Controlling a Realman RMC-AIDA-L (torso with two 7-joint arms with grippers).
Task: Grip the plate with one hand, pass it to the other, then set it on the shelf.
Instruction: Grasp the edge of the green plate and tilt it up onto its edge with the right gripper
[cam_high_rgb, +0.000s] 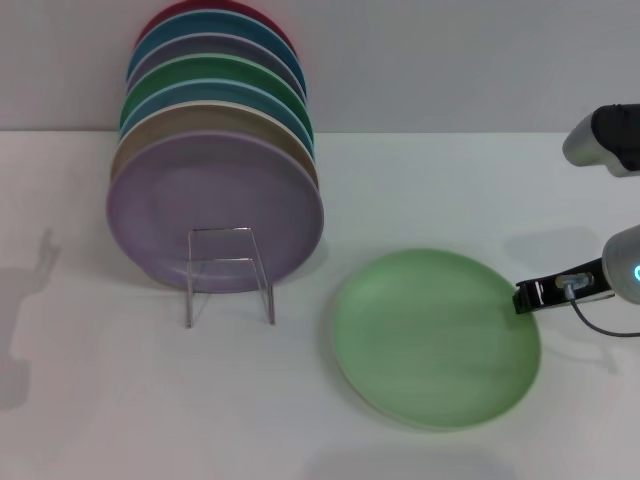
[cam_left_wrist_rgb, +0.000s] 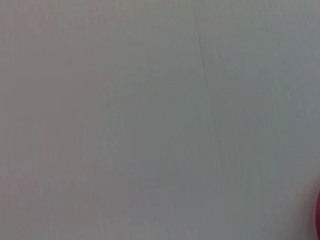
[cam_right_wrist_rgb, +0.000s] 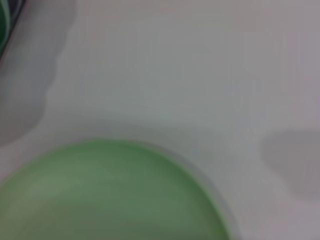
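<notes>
Plate (cam_high_rgb: 435, 338) flat, lower right of frame; right gripper (cam_high_rgb: 532, 295) at its right rim, finger state unclear; left gripper unseen.

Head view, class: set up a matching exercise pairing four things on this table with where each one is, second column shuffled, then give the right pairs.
Column 1:
1. pale green plate
2. lilac plate
3. wire rack
4. right pincer

Column 2:
A. standing on edge at the front of the row of plates
B. lying flat on the white table, on the robot's right
C. at the flat plate's right rim
D. upright in front of the row of plates, nothing in its front loop

Pairs: 1-B, 2-A, 3-D, 4-C
</notes>
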